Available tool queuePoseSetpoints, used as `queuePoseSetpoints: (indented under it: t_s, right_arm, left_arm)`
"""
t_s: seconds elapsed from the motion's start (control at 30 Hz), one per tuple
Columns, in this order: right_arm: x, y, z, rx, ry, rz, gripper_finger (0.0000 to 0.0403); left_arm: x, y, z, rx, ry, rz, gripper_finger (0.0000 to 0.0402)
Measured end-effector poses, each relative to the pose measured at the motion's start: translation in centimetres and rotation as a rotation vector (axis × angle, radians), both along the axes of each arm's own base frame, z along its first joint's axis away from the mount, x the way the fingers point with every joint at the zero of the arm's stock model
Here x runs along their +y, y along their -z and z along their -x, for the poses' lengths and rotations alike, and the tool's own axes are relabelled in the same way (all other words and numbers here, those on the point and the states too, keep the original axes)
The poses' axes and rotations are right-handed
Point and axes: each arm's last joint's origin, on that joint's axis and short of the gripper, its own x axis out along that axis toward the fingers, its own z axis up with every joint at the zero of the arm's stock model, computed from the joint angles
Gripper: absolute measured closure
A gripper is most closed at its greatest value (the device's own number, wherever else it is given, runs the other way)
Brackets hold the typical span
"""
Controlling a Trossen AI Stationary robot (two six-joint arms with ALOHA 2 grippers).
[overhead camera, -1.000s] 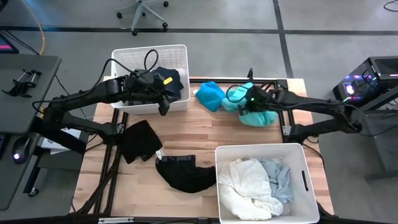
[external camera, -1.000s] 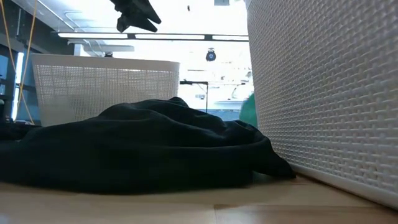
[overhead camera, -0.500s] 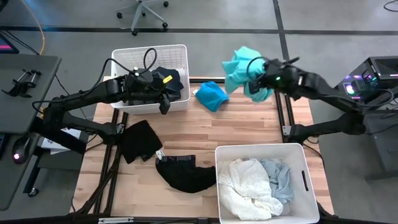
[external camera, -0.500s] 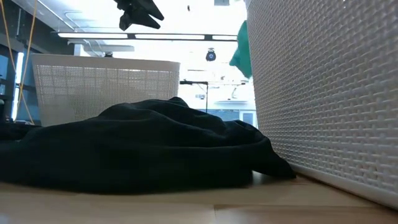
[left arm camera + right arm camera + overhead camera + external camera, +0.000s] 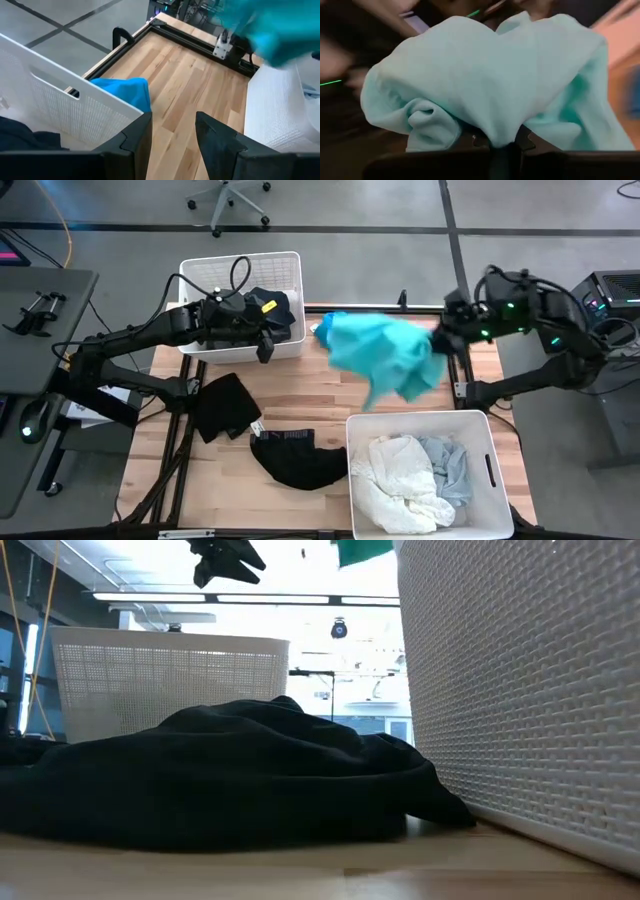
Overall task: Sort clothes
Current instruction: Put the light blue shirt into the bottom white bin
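My right gripper [image 5: 447,338] is clamping tight on the turquoise garment [image 5: 385,352] — it is hanging in the air above the table's far side, near the front bin [image 5: 480,430]. My left gripper [image 5: 172,131] is hovering half-open, holding nothing, over the back bin [image 5: 215,275].

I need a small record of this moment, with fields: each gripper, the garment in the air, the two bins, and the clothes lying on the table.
right gripper: shut on the turquoise garment, held up in the air
left gripper: open, empty, over the far bin
far bin contents: dark garment
near bin contents: white garment, pale grey-blue garment
on table: two black garments, bright blue garment
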Motion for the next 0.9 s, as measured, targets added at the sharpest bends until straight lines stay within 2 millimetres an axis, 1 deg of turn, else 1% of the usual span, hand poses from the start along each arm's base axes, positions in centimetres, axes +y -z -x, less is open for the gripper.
queuePoseSetpoints:
  t_s: [0.07, 0.17, 0.27, 0.37, 0.5, 0.6, 0.77, 0.83, 0.9]
  right_arm:
    - [0.8, -0.3, 0.3, -0.014, -0.071, -0.09, 0.04]
    - [1.8, -0.5, 0.7, -0.014, -0.116, -0.161, 0.04]
    - [2.7, 0.1, 0.5, 0.031, -0.142, -0.221, 0.04]
    - [3.8, 1.4, -0.5, 0.125, -0.169, -0.295, 0.04]
    - [5.6, 4.7, -1.9, 0.305, -0.232, -0.372, 0.04]
    - [6.8, 7.9, -2.5, 0.482, -0.241, -0.461, 0.04]
    - [8.8, 13.5, -3.0, 0.773, -0.264, -0.587, 0.04]
    - [9.6, 15.5, -3.0, 0.846, -0.286, -0.62, 0.04]
    - [10.3, 17.3, -3.3, 0.884, -0.318, -0.659, 0.04]
  left_arm:
    - [0.0, 0.0, 0.0, -0.003, 0.0, -0.001, 0.0264]
    - [0.0, -0.1, 0.0, -0.008, 0.0, -0.003, 0.0264]
    - [0.0, -0.1, 0.0, -0.009, 0.0, -0.003, 0.0264]
    - [0.0, -0.1, -0.1, -0.013, 0.0, -0.004, 0.0264]
    - [0.0, -0.1, -0.1, -0.017, 0.0, -0.005, 0.0264]
    - [0.0, -0.2, -0.1, -0.017, 0.0, -0.005, 0.0264]
    - [0.0, -0.2, -0.1, -0.018, 0.0, -0.006, 0.0264]
    - [0.0, -0.2, -0.1, -0.018, 0.0, -0.006, 0.0264]
    - [0.0, -0.2, -0.1, -0.018, 0.0, -0.006, 0.0264]
